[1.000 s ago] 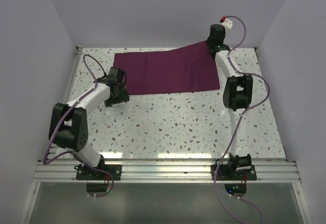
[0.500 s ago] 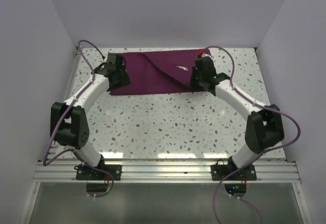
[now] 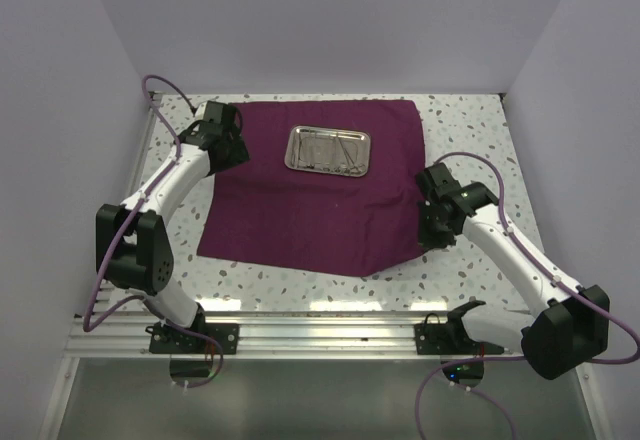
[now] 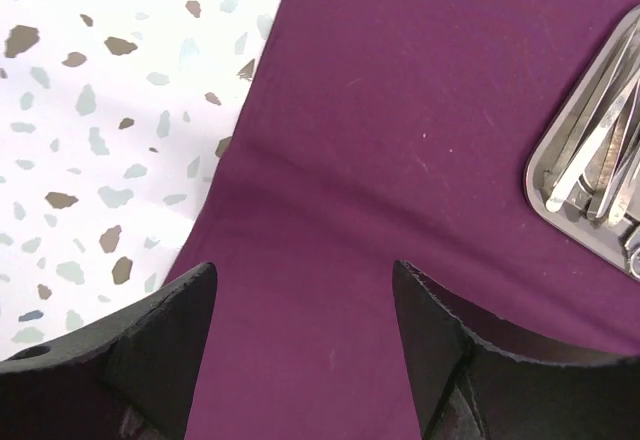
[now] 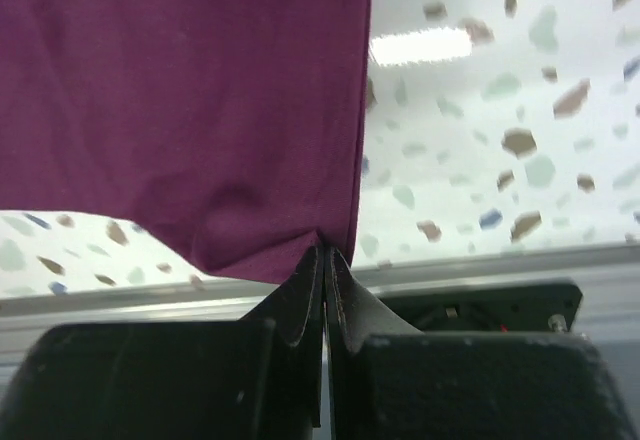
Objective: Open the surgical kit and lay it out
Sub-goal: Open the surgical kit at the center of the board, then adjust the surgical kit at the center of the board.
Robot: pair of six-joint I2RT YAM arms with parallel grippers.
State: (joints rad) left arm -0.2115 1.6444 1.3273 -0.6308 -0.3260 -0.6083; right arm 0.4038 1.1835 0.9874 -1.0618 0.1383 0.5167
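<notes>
Lying spread on the speckled tabletop (image 3: 290, 290), the maroon cloth wrap (image 3: 320, 200) carried a shiny steel tray (image 3: 329, 150) of thin instruments (image 3: 340, 152). Left of the tray, the left end effector (image 4: 305, 290) hung released over cloth; right and nearer, the right end effector (image 5: 325, 260) was clenched on the wrap's corner.

Brightly and evenly lit from overhead, with only faint, soft shadows beside the arms on the table (image 3: 300, 230). Pale glare patches along the table's near edge, and a sharper white bar of reflection in the right wrist view. Hard glints off the steel tray (image 3: 329, 150) toward the far edge. Crisp on the cloth wrap (image 4: 400, 110), dim crease shadow included. Near-featureless black on the left end effector (image 4: 300, 270) and right end effector (image 5: 325, 255), close to the lens.
</notes>
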